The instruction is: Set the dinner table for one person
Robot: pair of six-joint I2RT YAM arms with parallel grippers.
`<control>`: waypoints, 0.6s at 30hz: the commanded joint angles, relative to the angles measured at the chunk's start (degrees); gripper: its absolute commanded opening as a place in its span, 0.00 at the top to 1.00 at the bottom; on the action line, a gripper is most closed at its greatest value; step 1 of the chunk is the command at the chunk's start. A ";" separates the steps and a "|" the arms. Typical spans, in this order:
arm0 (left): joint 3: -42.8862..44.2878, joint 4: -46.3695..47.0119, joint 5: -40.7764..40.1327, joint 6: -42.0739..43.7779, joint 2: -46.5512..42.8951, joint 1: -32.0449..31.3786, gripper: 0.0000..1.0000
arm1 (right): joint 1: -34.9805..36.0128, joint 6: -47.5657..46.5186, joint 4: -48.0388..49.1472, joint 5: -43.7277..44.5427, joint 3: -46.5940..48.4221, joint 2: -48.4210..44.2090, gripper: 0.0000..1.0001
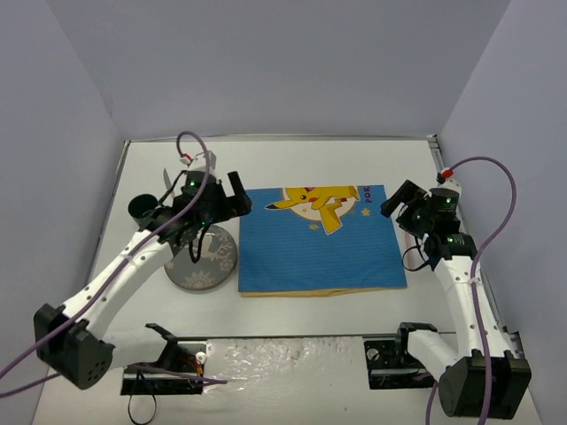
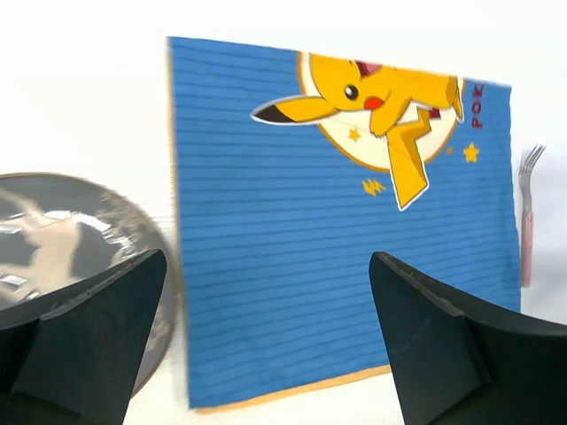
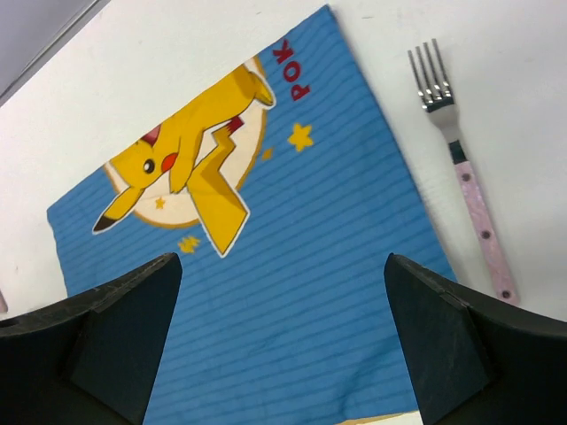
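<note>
A blue cartoon-print placemat (image 1: 319,243) lies flat in the middle of the white dinner table (image 1: 292,164). My left gripper (image 1: 236,198) hovers over the mat's far left corner, open and empty; in the left wrist view the left gripper (image 2: 266,266) frames the placemat (image 2: 292,230). At the mat's far right corner my right gripper (image 1: 399,202) is open too, with only the cloth (image 3: 292,266) showing between the right gripper (image 3: 282,266) fingers. A grey plate (image 1: 202,262) sits left of the mat. A pink-handled fork (image 3: 467,181) lies right of it.
A dark cup (image 1: 142,209) stands at the far left beside my left arm. The plate (image 2: 62,230) is partly under the left arm. The fork (image 2: 528,226) lies on bare table along the mat's right edge. Grey walls close in the table on three sides.
</note>
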 commanded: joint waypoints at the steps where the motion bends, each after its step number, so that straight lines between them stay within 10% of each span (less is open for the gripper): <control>1: -7.13 -3.38 -2.09 -3.20 -8.75 4.77 0.03 | 0.81 -5.02 0.36 -8.60 2.49 1.55 0.04; 18: -32.99 -15.90 -5.05 -20.12 -36.94 20.56 0.03 | 11.65 -3.29 8.82 -26.95 0.82 7.13 0.01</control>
